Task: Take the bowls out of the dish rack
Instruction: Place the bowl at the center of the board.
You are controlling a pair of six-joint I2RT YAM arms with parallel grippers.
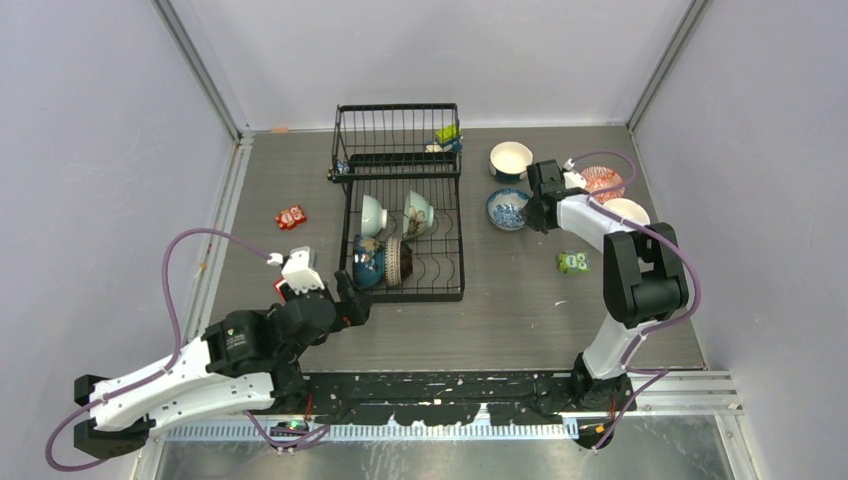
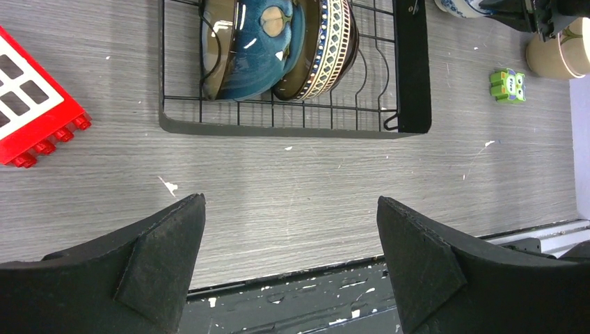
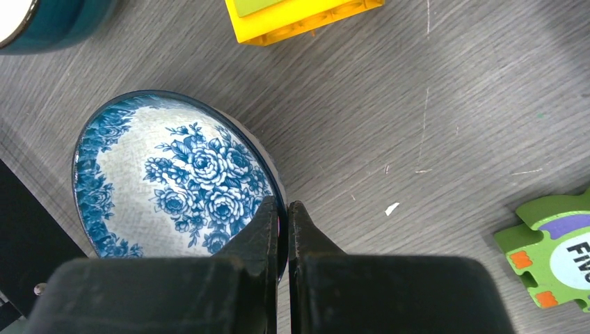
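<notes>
A grey wood-grain tabletop [image 1: 500, 320] fills the enclosure, scuffed with small white flecks [image 2: 167, 186] and fine scratches. Plain pale lavender-grey panels close it in: a left wall [image 1: 90, 120], a back wall [image 1: 430, 50] and a right wall [image 1: 760, 100], joined at the far corners by slanting aluminium posts [image 1: 200, 65]. A black rail [image 1: 450, 385] with chipped paint runs along the near edge. The light is soft and even.

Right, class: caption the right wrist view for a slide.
Right pincer clamps the rim of the floral bowl on the grey table.
</notes>
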